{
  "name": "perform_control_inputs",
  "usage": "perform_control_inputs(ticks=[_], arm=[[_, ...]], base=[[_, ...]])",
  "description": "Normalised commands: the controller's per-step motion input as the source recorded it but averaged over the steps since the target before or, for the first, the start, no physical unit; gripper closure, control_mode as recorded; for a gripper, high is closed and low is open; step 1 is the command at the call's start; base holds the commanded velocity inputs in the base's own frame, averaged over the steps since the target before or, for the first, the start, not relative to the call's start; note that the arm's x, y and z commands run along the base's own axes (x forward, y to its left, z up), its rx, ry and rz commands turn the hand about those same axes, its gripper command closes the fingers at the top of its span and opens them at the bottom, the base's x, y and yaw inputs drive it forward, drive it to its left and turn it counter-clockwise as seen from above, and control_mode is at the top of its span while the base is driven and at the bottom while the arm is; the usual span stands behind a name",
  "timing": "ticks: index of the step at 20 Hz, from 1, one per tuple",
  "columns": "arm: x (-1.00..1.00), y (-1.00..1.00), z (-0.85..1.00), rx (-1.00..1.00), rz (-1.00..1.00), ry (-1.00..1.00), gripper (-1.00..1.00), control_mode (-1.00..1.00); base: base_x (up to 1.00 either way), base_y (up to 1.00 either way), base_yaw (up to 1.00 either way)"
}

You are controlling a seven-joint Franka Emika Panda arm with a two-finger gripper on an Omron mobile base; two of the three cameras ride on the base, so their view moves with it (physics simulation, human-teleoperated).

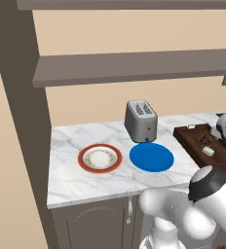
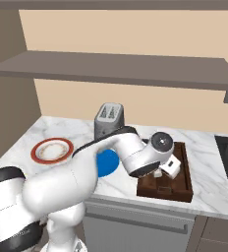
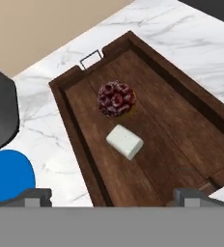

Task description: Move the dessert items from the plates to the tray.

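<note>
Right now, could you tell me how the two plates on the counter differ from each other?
The blue plate is plain and solid-coloured; the white plate has a red-orange patterned rim. The blue plate lies nearer the wooden tray, just in front of the toaster; the white plate lies further left. Both are round, flat, similar in size and bare.

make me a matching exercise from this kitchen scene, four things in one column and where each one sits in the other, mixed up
Things:
1. cream cube
2. toaster
3. blue plate
4. patterned plate

Places:
A. bare, nearest the counter's left end
B. behind the blue plate
C. on the tray beside the red-brown cupcake
D. bare, between the patterned plate and the tray

Pairs: 1-C, 2-B, 3-D, 4-A
</note>
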Motion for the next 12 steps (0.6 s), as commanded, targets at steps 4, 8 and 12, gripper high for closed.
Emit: perform_control_inputs(ticks=[4,8,12], arm=[[-1.00,0.96,0.37,-0.27,0.07,-0.02,-1.00,-1.00],[-0.50,0.44,0.00,-0.15,0.14,-0.01,-1.00,-1.00],[-0.45,0.19,0.07,0.02,0.09,-0.16,-1.00,-1.00]], base=[[0.00,0.00,0.00],[0.00,0.00,0.00],[0.00,0.00,0.00]])
